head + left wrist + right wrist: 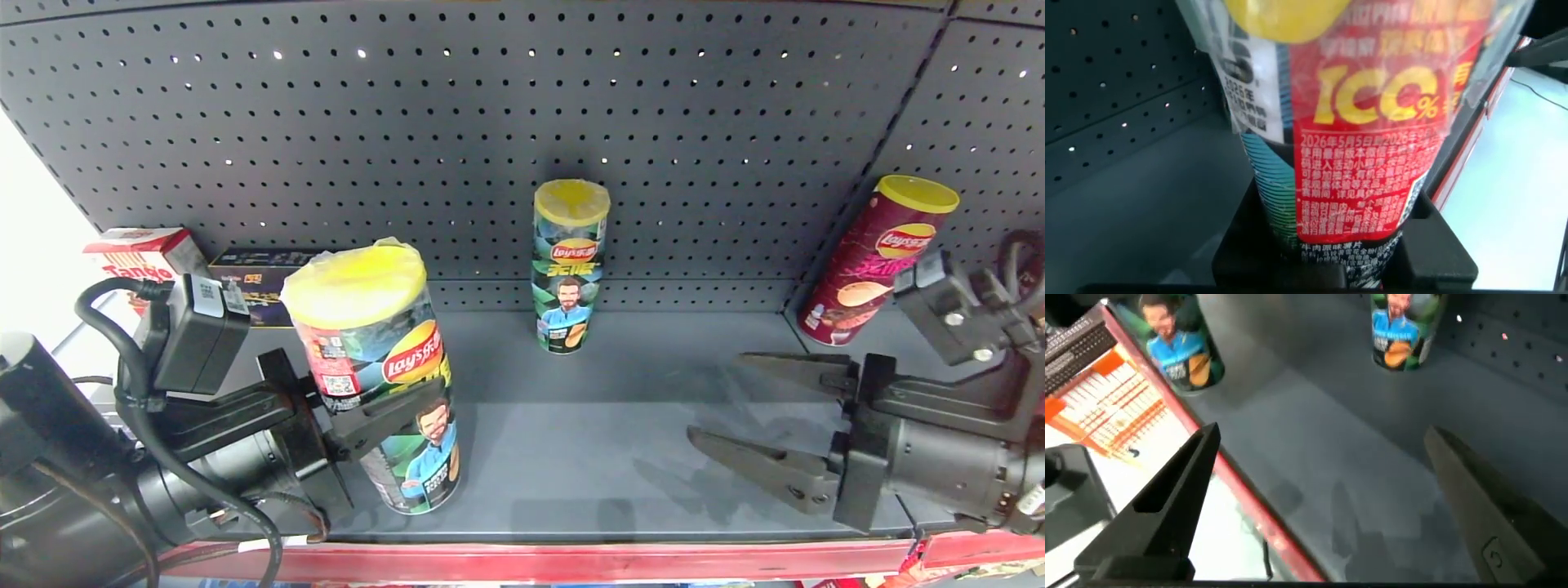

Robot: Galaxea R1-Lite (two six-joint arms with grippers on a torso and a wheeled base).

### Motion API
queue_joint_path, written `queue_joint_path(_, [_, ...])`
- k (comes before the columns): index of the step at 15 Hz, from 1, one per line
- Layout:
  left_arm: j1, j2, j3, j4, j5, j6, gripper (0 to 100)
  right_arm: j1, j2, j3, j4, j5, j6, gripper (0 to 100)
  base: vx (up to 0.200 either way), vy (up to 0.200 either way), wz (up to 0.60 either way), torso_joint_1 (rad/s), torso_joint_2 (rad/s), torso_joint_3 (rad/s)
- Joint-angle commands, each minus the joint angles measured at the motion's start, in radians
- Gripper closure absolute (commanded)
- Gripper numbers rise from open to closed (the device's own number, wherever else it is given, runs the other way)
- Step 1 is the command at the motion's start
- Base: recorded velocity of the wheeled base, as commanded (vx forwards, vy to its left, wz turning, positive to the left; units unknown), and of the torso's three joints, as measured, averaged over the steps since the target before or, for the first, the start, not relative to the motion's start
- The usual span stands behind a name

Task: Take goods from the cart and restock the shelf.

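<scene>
left gripper [384, 408] clamped on chips can [367, 327], lower left of frame, near shelf [620, 441] front edge | right gripper [718, 396] fingers apart, empty, lower right | risk: can topples off edge if released tilted

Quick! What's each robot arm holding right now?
Left end effector: closed on the tall green-and-blue chip can with a yellow lid.
Right end effector: open, holding nothing.

Grey shelf [620, 441] carries chip cans [569, 269] and boxes [139, 253].
</scene>
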Motion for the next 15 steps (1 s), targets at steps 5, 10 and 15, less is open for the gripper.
queue_joint_path(5, [0.002, -0.003, -0.001, -0.001, 0.002, -0.002, 100, 0.006, 0.158, -0.153, 0.018, -0.002, 0.003, 0, 0.000, 0.000, 0.00, 0.000, 0.00, 0.000])
queue_joint_path(10, [0.002, -0.001, -0.003, -0.001, 0.003, -0.002, 100, -0.116, 0.298, -0.303, 0.010, 0.094, -0.034, 0, 0.000, 0.000, 0.00, 0.000, 0.00, 0.000])
queue_joint_path(15, [0.003, -0.001, -0.003, 0.001, 0.003, -0.003, 100, -0.226, 0.450, -0.432, -0.102, 0.321, -0.141, 0, 0.000, 0.000, 0.00, 0.000, 0.00, 0.000])
